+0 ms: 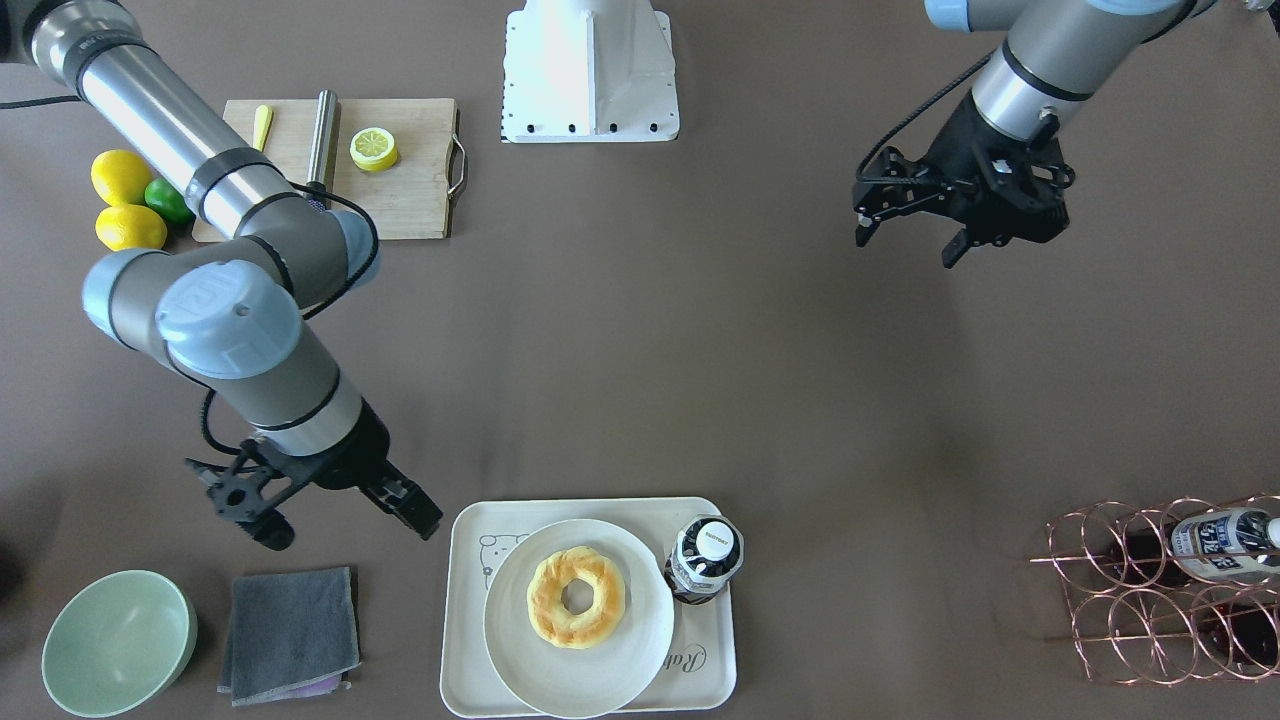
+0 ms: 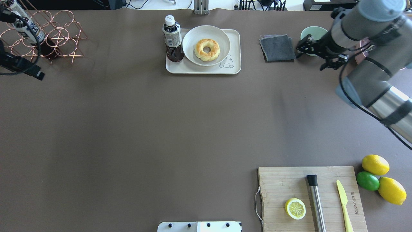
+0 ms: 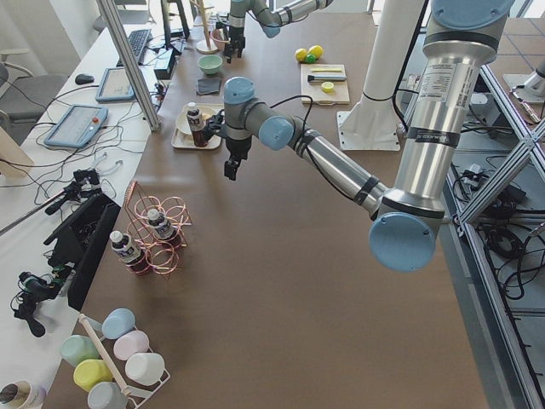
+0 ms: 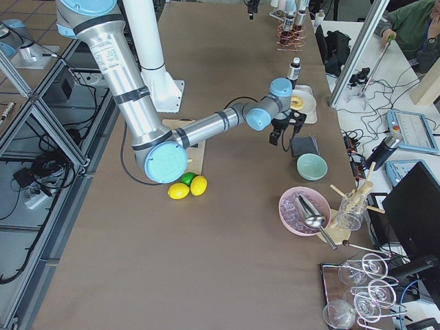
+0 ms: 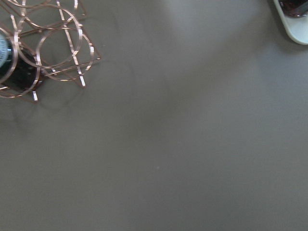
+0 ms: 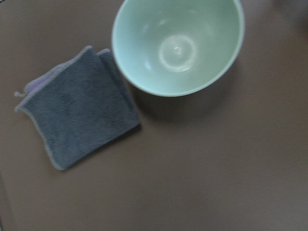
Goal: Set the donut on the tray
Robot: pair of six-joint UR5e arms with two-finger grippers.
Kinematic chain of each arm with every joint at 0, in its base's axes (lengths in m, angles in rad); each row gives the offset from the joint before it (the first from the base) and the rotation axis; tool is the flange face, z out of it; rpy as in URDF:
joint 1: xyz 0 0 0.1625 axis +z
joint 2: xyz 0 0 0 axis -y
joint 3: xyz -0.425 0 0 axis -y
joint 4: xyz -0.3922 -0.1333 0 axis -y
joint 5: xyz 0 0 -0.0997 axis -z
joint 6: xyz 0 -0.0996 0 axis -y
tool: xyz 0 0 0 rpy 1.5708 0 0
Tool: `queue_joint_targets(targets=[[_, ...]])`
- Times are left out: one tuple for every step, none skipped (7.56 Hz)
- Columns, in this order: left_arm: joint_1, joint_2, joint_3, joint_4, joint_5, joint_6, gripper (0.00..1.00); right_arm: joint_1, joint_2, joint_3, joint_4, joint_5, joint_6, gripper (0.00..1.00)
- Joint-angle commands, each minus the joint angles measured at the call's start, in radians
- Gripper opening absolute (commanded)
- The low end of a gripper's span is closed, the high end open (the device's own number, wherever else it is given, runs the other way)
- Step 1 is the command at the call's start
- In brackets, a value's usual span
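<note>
Left gripper (image 1: 906, 248) hovering, jaws apart, right gripper (image 1: 350, 528) likewise — both empty

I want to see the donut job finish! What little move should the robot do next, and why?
Probably just pull the right gripper back from above the towel and bowl. The donut already lies on the white plate, which sits on the tray, and both it and the left gripper are open and empty, so nothing seems left to carry.

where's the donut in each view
exterior front-facing: donut bottom centre, on the plate.
overhead exterior: donut top centre.
exterior left: too small to tell; upper left.
exterior right: donut upper right.
left wrist-mounted: not in it.
right wrist-mounted: not in it.
shared landmark: dark bottle on the tray beside it.
</note>
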Motion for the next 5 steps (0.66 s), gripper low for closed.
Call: queue_joint_targets(targets=[[-0.265,0.04,0.224,0.002,-0.163,0.434,0.98,0.23,-0.346,0.162,-0.037,0.086,-0.546,1.0],[-0.327,0.038,0.286,0.01,-0.186,0.528,0.98,0.326,-0.388,0.158,-0.114,0.093,-0.784,1.0],[-0.379,0.038,0.337,0.027,-0.185,0.611,0.98,0.426,-0.389,0.153,-0.255,0.091,-1.028,1.0],[-0.433,0.041,0.392,0.059,-0.187,0.669,0.98,0.504,-0.387,0.147,-0.369,0.084,-1.247,1.0],[-0.461,0.049,0.437,0.058,-0.183,0.697,0.98,0.572,-0.399,0.139,-0.426,0.091,-1.353,1.0]])
